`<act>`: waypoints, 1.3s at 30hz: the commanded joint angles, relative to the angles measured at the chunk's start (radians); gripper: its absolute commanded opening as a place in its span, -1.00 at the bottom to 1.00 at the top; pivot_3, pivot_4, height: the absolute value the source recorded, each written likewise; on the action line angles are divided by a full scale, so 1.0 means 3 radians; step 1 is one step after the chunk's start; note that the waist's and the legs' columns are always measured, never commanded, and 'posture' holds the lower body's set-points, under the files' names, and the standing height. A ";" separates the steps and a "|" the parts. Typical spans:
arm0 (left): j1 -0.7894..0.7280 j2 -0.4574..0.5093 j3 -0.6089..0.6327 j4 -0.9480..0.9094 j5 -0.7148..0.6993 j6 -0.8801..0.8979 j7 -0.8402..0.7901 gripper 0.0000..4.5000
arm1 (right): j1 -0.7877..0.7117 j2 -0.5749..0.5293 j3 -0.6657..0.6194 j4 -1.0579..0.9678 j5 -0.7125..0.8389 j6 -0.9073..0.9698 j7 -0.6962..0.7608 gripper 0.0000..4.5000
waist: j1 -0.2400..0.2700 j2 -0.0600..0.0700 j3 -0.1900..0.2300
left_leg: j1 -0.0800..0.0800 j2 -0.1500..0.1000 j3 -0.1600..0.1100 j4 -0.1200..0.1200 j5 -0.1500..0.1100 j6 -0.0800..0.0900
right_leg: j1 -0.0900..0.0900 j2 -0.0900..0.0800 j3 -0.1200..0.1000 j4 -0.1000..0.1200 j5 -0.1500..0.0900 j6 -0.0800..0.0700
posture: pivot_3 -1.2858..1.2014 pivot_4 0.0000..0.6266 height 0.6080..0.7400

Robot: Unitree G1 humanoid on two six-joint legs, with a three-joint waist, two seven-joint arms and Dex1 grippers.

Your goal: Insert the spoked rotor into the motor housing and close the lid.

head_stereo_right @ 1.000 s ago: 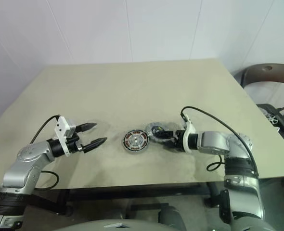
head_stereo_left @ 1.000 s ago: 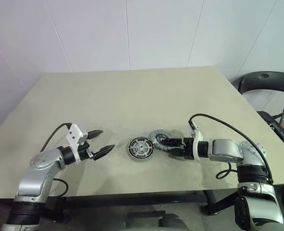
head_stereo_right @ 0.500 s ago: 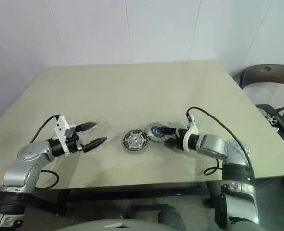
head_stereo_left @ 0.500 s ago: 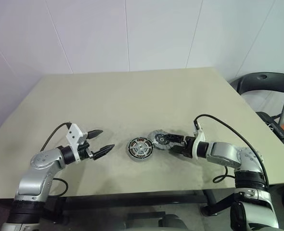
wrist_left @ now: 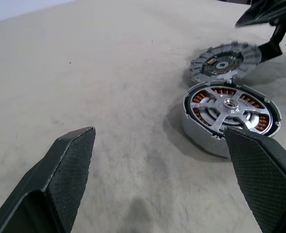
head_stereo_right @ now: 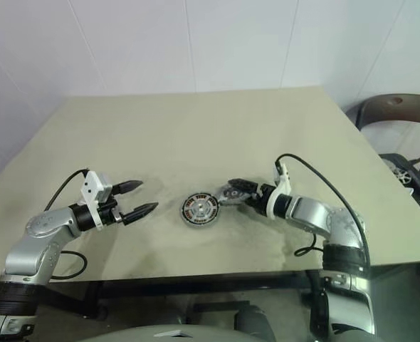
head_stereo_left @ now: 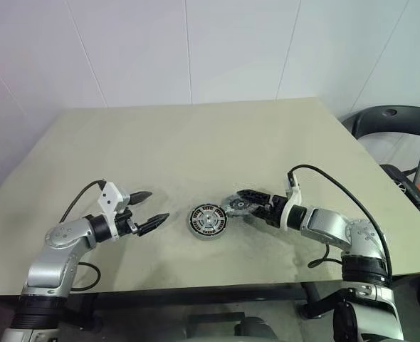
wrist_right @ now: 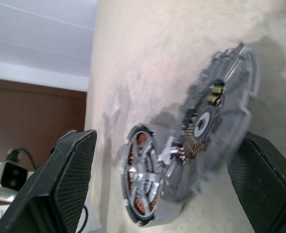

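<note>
Left eye view: the table [head_stereo_left: 196,135] is the biggest thing here, a bare matte slab, and the parts sit near its front edge between the two arms. The housing [head_stereo_left: 208,220] lies flat there, copper windings showing around a silver centre with spoked arms across it, so the rotor [wrist_left: 229,108] looks already seated inside. It is likely dense and stiff, metal throughout, and will probably stay put if nudged lightly.

Just beside it, on the robot's right, the lid [wrist_left: 225,60] is a thin grey disc with cut-outs, tilted up on one edge and leaning toward the housing. It should be light, rigid and rather slick; the rim is the sensible place to pinch, since the flat faces offer nothing to hold and the dark centre must stay free to mate.

The right gripper [head_stereo_left: 246,200] is at the lid with its fingers spread across the disc; whether they actually clamp the rim I cannot tell. The left gripper [head_stereo_left: 150,209] hangs well apart from the housing, fingers wide open and empty.
</note>
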 commanded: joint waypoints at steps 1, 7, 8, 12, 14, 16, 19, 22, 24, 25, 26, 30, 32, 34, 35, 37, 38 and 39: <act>-0.0081 0.0031 0.0043 -0.0016 -0.0006 -0.0063 -0.0021 1.00 | -0.0075 -0.0006 -0.0034 -0.0205 0.0134 0.0039 0.0103 0.87 | 0.0001 0.0001 0.0000 | 0.0000 0.0000 0.0000 0.0000 0.0000 0.0000 | 0.0000 0.0000 0.0000 0.0000 0.0000 0.0000 | 0.03 -1.00 1.00; -0.0090 0.0013 0.0033 -0.0006 0.0005 -0.0074 -0.0018 1.00 | -0.0114 -0.0028 0.0082 -0.0227 -0.0123 0.0030 0.0201 0.87 | 0.0001 0.0001 0.0000 | 0.0000 0.0000 0.0000 -0.0002 0.0000 0.0000 | 0.0000 0.0000 0.0000 -0.0003 0.0000 0.0000 | 0.03 -1.00 1.00; -0.0093 0.0008 0.0030 -0.0006 0.0005 -0.0074 -0.0014 1.00 | -0.0119 -0.0021 0.0091 -0.0187 -0.0180 0.0012 0.0240 0.87 | 0.0001 0.0001 0.0000 | 0.0000 0.0000 0.0000 -0.0002 0.0000 0.0000 | 0.0000 0.0000 0.0000 -0.0003 0.0000 0.0000 | 0.03 -1.00 1.00; -0.0093 0.0003 0.0027 -0.0002 0.0012 -0.0079 -0.0009 1.00 | -0.0180 0.0042 0.0140 -0.0061 -0.0397 -0.0056 0.0416 0.87 | -0.0004 0.0001 0.0001 | 0.0000 0.0000 0.0000 -0.0003 0.0000 0.0000 | 0.0000 0.0000 0.0000 -0.0004 0.0000 0.0000 | 0.03 -1.00 1.00; -0.0093 0.0001 0.0026 -0.0006 0.0014 -0.0079 -0.0005 1.00 | -0.0217 0.0089 0.0157 -0.0022 -0.0494 -0.0088 0.0471 0.87 | -0.0005 0.0001 0.0001 | 0.0000 0.0000 0.0000 -0.0003 0.0000 0.0000 | 0.0000 0.0000 0.0000 -0.0004 0.0000 0.0000 | 0.03 -1.00 1.00; -0.0094 0.0002 0.0033 -0.0005 0.0016 -0.0088 -0.0004 1.00 | -0.0255 0.0146 0.0172 0.0001 -0.0580 -0.0112 0.0528 0.87 | -0.0005 0.0001 0.0001 | 0.0000 0.0000 0.0000 -0.0004 0.0000 0.0000 | -0.0001 0.0001 0.0000 -0.0005 0.0000 0.0000 | 0.03 -1.00 1.00; -0.0092 0.0008 0.0039 -0.0012 0.0016 -0.0085 -0.0002 1.00 | -0.0293 0.0218 0.0174 0.0025 -0.0694 -0.0145 0.0612 0.87 | -0.0002 0.0001 0.0001 | -0.0001 0.0000 0.0000 -0.0005 0.0000 0.0000 | -0.0002 0.0000 0.0000 -0.0005 0.0000 0.0000 | 0.03 -1.00 1.00; -0.0095 0.0008 0.0045 -0.0026 0.0011 -0.0075 0.0008 1.00 | -0.0315 0.0270 0.0155 -0.0038 -0.0744 -0.0128 0.0674 0.87 | -0.0002 0.0001 0.0001 | -0.0002 0.0000 0.0000 -0.0005 0.0000 0.0000 | -0.0002 0.0000 0.0000 -0.0008 0.0000 0.0000 | 0.03 -1.00 1.00; -0.0095 0.0012 0.0049 -0.0031 0.0011 -0.0072 0.0013 1.00 | -0.0321 0.0265 0.0159 -0.0180 -0.0712 -0.0053 0.0708 0.87 | -0.0002 0.0002 0.0001 | -0.0002 0.0000 0.0000 -0.0006 0.0000 0.0000 | -0.0003 0.0000 0.0000 -0.0008 0.0000 0.0000 | 0.03 -1.00 1.00; -0.0094 0.0015 0.0049 -0.0033 0.0011 -0.0071 0.0013 1.00 | -0.0327 0.0258 0.0172 -0.0267 -0.0693 -0.0006 0.0707 0.87 | -0.0002 0.0002 0.0001 | -0.0002 0.0000 0.0000 -0.0006 0.0000 0.0000 | -0.0003 0.0000 0.0000 -0.0009 0.0000 0.0000 | 0.03 -1.00 1.00; -0.0094 0.0018 0.0054 -0.0036 0.0007 -0.0064 0.0016 1.00 | -0.0337 0.0248 0.0212 -0.0381 -0.0694 0.0044 0.0700 0.87 | -0.0002 0.0003 0.0002 | -0.0005 0.0000 0.0000 -0.0006 0.0000 0.0000 | -0.0006 0.0000 0.0000 -0.0009 0.0000 0.0000 | 0.03 -1.00 1.00; -0.0105 0.0026 0.0064 -0.0027 0.0001 -0.0059 0.0016 1.00 | -0.0347 0.0226 0.0461 -0.0750 -0.0846 0.0215 0.0654 0.87 | -0.0010 0.0003 0.0002 | -0.0012 0.0000 -0.0004 -0.0006 0.0000 0.0000 | -0.0014 0.0000 0.0000 -0.0009 0.0000 0.0000 | 0.03 -1.00 1.00; -0.0118 0.0023 0.0058 -0.0023 0.0001 -0.0054 0.0016 1.00 | -0.0357 0.0317 0.0534 -0.0896 -0.0797 0.0289 0.0580 0.87 | -0.0009 0.0003 0.0002 | -0.0013 0.0000 -0.0005 -0.0006 0.0000 0.0000 | -0.0015 0.0000 0.0000 -0.0009 0.0000 0.0000 | 0.03 -1.00 1.00; -0.0135 0.0017 0.0050 -0.0020 0.0003 -0.0049 0.0020 1.00 | -0.0407 0.0485 0.0590 -0.1013 -0.0720 0.0343 0.0441 0.87 | -0.0009 0.0003 0.0002 | -0.0014 0.0001 -0.0005 -0.0006 0.0000 0.0000 | -0.0015 0.0000 0.0000 -0.0010 0.0000 0.0000 | 0.03 -1.00 1.00; -0.0141 0.0015 0.0048 -0.0016 0.0004 -0.0049 0.0021 1.00 | -0.0421 0.0532 0.0596 -0.1041 -0.0713 0.0360 0.0400 0.87 | -0.0009 0.0003 0.0002 | -0.0014 0.0000 -0.0005 -0.0006 0.0000 0.0000 | -0.0015 0.0000 0.0000 -0.0010 0.0000 0.0000 | 0.03 -1.00 1.00; -0.0131 0.0008 0.0046 -0.0038 0.0001 -0.0045 0.0034 1.00 | -0.0540 0.0644 0.0704 -0.1137 -0.0729 0.0425 0.0319 0.87 | -0.0007 0.0003 0.0002 | -0.0015 0.0000 -0.0006 -0.0005 0.0000 0.0000 | -0.0016 0.0000 0.0000 -0.0010 0.0001 0.0000 | 0.03 -1.00 1.00; -0.0123 0.0005 0.0043 -0.0050 0.0001 -0.0042 0.0042 1.00 | -0.0589 0.0640 0.0774 -0.1182 -0.0772 0.0458 0.0334 0.87 | -0.0007 0.0003 0.0002 | -0.0015 0.0000 -0.0006 -0.0005 0.0000 -0.0001 | -0.0017 -0.0001 0.0000 -0.0009 0.0001 0.0000 | 0.03 -1.00 1.00; -0.0111 0.0004 0.0044 -0.0063 0.0001 -0.0042 0.0049 1.00 | -0.0623 0.0618 0.0832 -0.1225 -0.0818 0.0475 0.0371 0.87 | -0.0007 0.0003 0.0002 | -0.0017 0.0000 -0.0006 -0.0005 0.0000 -0.0001 | -0.0018 -0.0001 0.0000 -0.0010 0.0001 0.0000 | 0.03 -1.00 1.00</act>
